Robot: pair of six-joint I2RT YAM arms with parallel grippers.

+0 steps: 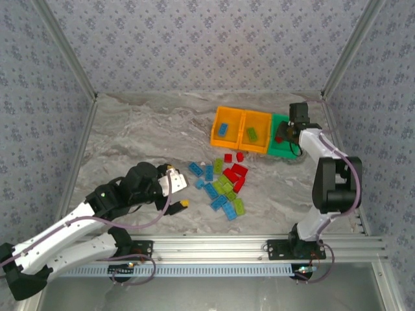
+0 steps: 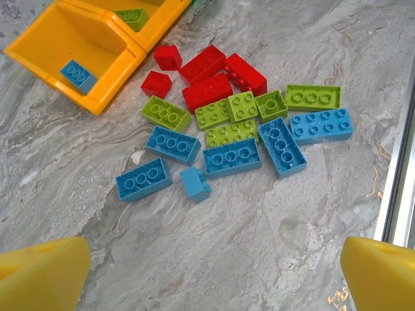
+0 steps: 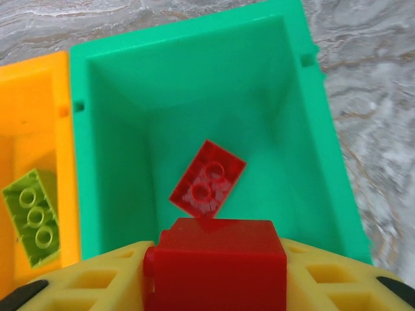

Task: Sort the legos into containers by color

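Right wrist view shows right tool (image 3: 214, 288) releasing 1 red brick (image 3: 215, 254) over the green bin (image 3: 194, 71); left tool (image 2: 211, 277) gapes empty.

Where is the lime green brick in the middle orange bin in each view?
Top external: the green brick sits right of centre, upper half.
Left wrist: brick at the top edge, left of centre.
Right wrist: brick at the lower left.
Shared landmark: the orange bin around it.
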